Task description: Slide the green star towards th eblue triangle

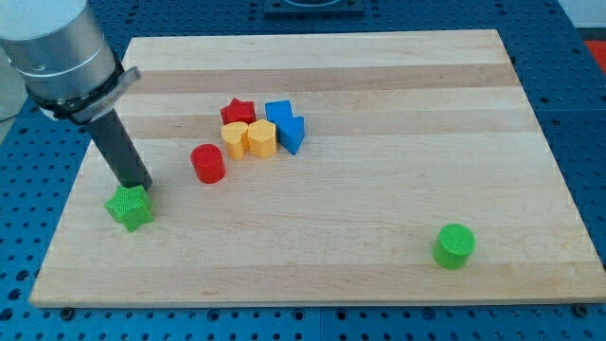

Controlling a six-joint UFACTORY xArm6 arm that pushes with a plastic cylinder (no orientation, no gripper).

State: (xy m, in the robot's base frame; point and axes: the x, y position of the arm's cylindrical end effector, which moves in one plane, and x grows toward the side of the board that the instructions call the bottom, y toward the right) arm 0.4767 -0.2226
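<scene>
The green star [130, 206] lies near the board's left edge, low in the view. My tip [140, 186] rests right at the star's upper right side, touching or nearly touching it. The blue triangle [292, 134] sits in a cluster near the board's middle top, up and to the right of the star. A blue cube [277, 112] is just behind the triangle.
The cluster also holds a red star [238, 112], a yellow block [235, 139] and a second yellow block [261, 137]. A red cylinder [207, 163] stands between the star and the cluster. A green cylinder [454, 245] is at the lower right. The wooden board [379, 218] lies on a blue surface.
</scene>
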